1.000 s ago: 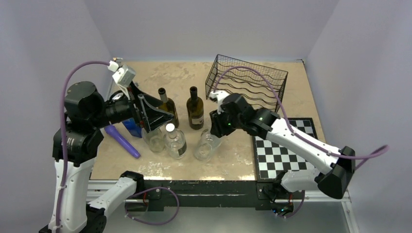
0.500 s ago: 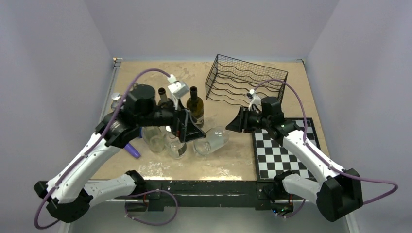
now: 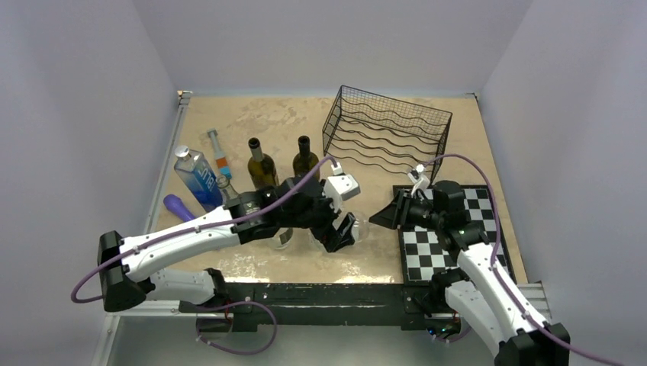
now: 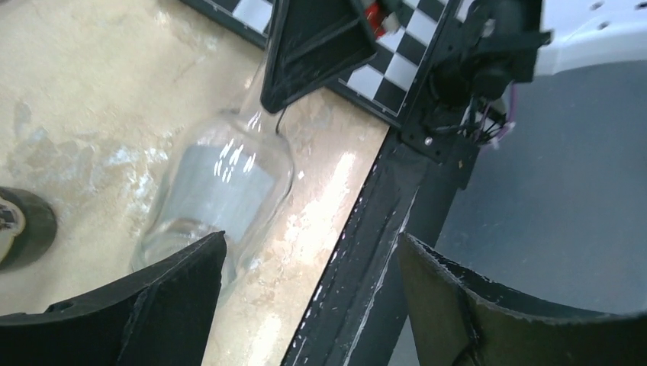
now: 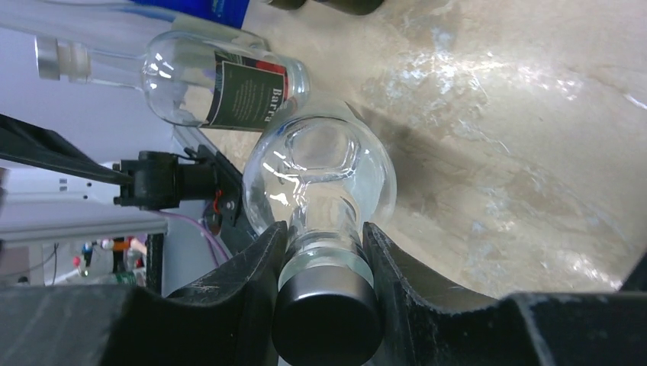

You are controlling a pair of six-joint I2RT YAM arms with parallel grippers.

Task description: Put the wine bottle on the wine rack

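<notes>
Counts:
- One black wire wine rack with wavy tiered rows (image 3: pixel 385 133) is standing at the far right of the beige marbled table (image 3: pixel 229 122).
- Two dark glass wine bottles are standing upright side by side, left of the rack: the left dark bottle (image 3: pixel 262 164) and the right dark bottle (image 3: pixel 305 162).
- Three clear glass bottles are showing. One is the clear glass bottle with the black cap (image 5: pixel 320 175), another the clear bottle with the dark label (image 5: pixel 229 88), just beside it, and the third an open-necked one beside the blue bottle. The left arm may be hiding more.
- There is one each of the blue square bottle (image 3: pixel 197 177), the purple object (image 3: pixel 177 206), the thin tube with an orange band (image 3: pixel 219 156) and the black-and-white chessboard (image 3: pixel 450 244).

Right gripper (image 5: pixel 324 240): it is clenching the capped bottle's neck just below the cap, with both fingers pressing on the glass. That bottle is held tilted, with its neck well above the table, near the front edge, just left of the chessboard and well apart from the rack.

Left gripper (image 4: pixel 313 305): its jaws are spreading wide and grasping nothing. It is hovering by the tilted bottle's base end and the table's front edge. Whether one finger is touching the glass, I cannot tell.
</notes>
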